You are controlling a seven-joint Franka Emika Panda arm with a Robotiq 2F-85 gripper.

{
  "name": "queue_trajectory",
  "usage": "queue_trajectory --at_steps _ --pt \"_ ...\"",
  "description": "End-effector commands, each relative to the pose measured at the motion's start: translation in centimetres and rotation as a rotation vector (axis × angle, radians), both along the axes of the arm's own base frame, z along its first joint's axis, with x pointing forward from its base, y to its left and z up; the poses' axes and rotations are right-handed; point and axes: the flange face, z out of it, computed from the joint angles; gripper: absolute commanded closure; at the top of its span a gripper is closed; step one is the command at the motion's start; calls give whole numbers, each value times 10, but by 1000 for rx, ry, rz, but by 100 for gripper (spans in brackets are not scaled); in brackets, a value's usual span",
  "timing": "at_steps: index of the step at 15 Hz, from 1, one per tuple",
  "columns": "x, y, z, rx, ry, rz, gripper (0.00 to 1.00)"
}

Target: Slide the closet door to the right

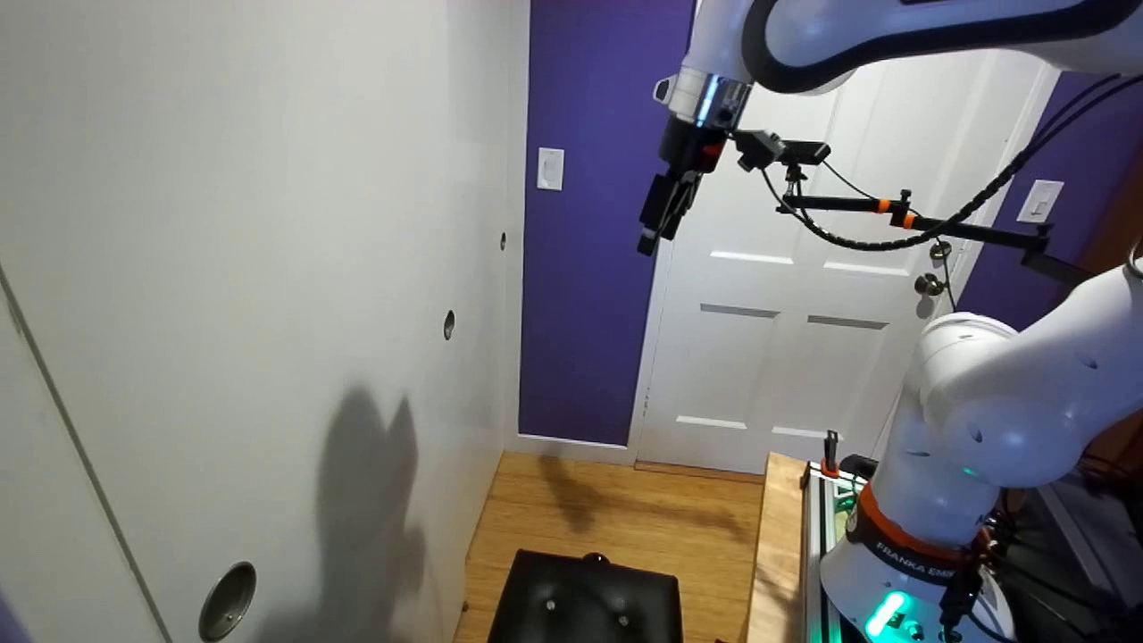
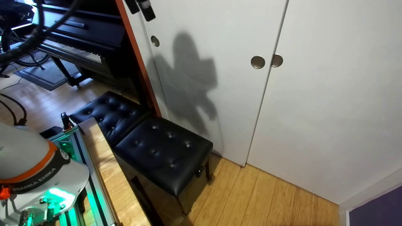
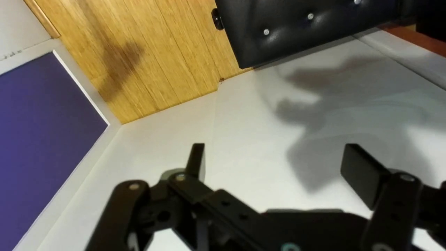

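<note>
My gripper (image 3: 277, 164) hangs before the door (image 3: 251, 146), fingers (image 3: 364, 174) apart; only an exterior view catches the piano (image 2: 94, 31), upper left.

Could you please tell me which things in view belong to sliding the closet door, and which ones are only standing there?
Belonging to the job:
closet door, with round pulls
gripper, open

Only standing there:
near bench
far bench
piano
knobbed door
</note>
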Motion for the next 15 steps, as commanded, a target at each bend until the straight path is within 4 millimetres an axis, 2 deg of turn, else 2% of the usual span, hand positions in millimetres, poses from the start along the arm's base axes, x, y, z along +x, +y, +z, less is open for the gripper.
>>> queue_trajectory --at_steps 1,6,13,14,15 --pt "45 -23 -27 -3 35 64 0" --pt "96 -49 -68 -28 13 178 0" --pt "163 -78 -116 8 -42 221 0" --pt "170 -81 -121 22 -51 210 0" --pt "153 -72 -111 0 -40 208 0"
